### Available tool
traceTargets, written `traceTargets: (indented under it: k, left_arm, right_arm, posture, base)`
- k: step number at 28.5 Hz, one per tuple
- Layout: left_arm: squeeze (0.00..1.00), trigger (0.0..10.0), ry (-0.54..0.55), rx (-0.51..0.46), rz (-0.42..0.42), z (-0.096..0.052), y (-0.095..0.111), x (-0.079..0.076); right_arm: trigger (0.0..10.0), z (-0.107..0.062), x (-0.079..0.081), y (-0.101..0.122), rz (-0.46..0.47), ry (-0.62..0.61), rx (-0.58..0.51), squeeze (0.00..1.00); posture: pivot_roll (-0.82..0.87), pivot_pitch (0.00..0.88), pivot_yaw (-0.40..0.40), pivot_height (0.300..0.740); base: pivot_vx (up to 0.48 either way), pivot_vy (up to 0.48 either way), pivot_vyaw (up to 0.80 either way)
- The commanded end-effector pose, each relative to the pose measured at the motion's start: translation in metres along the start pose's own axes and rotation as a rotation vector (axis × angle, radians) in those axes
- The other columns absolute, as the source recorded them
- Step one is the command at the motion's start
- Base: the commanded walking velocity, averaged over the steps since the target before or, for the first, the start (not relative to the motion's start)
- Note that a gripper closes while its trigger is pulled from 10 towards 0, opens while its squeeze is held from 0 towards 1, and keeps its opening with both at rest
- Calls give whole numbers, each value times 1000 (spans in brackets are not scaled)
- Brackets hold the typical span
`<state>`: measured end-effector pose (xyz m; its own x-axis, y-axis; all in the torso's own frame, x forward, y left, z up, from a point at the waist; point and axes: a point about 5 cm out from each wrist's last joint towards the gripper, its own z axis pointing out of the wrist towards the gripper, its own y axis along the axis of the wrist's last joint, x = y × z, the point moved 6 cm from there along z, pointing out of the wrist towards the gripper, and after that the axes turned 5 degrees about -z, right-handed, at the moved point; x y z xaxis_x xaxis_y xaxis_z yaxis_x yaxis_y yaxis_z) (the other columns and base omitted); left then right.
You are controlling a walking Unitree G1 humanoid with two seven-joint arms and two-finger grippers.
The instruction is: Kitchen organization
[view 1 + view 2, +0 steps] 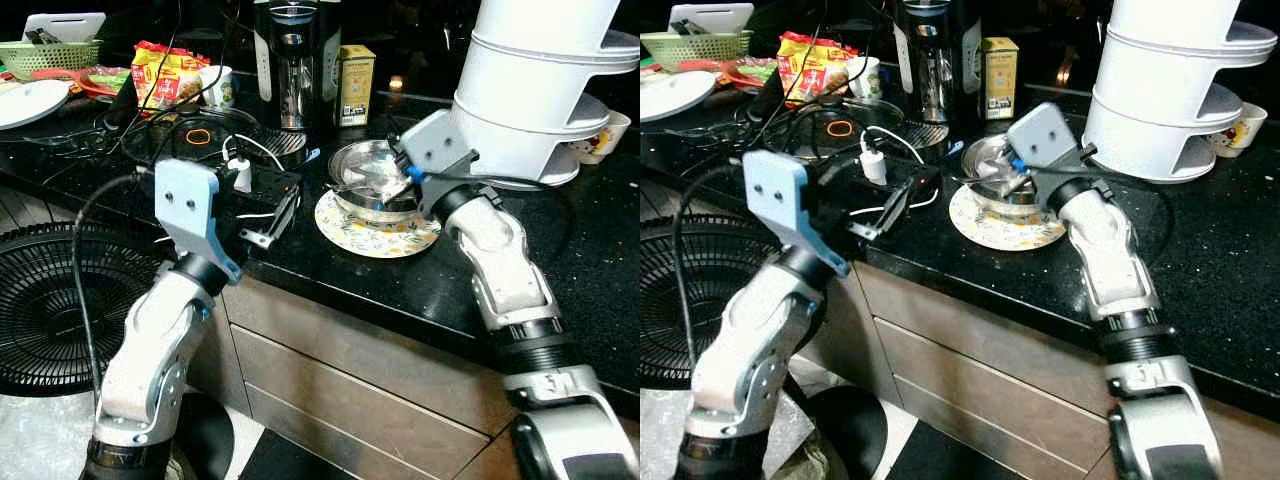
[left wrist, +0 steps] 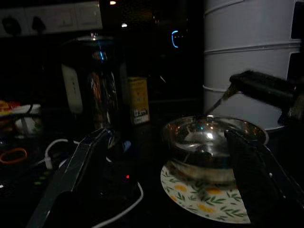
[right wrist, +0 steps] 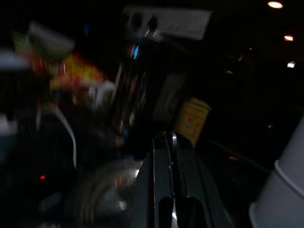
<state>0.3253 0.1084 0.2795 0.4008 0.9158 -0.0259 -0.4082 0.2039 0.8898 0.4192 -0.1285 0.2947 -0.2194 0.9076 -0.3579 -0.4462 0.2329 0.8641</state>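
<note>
The right gripper (image 1: 1002, 180) is held above the shiny steel bowl (image 1: 372, 180), and its two black fingers (image 3: 167, 190) are seen pressed together in the right wrist view, with a thin strip of something bright between them. What that strip is can't be told, it's too blurry. The bowl is sat on a round floral-patterned plate (image 1: 368, 236) on the black speckled countertop (image 1: 600, 260).

The left gripper (image 1: 278, 218) is held just above the counter edge, left of the plate, with its fingers (image 2: 71, 171) spread well apart and nothing gripped. It's pointed toward the bowl, touching nothing as far as can be seen.

Under and beside that gripper a black power strip (image 1: 262, 190) with a white plug (image 1: 241, 177) and loose cables is found. Behind the bowl, a black-and-clear coffee grinder (image 1: 293, 62) and a small yellow box (image 1: 355, 84) are parked. A tall white stacked steamer (image 1: 535, 90) is stood right of the bowl, close behind the right wrist. A black floor fan (image 1: 50, 310) is seen below the counter on the left.
</note>
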Motion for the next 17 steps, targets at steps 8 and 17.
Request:
traceTargets:
  k: [8,17]
  left_arm:
    - [0,10000,55,-42,-16,4,7,27]
    - [0,10000,40,-65,1,8,15,29]
  right_arm:
    - [0,2,-24,13,448,-121,-98,0]
    - [0,-6,-76,14,577,-262,-137,0]
  posture:
    - [49,0,-9,740]
    - [45,0,-12,740]
  base:
    - [0,0,0]
    - [0,0,-181]
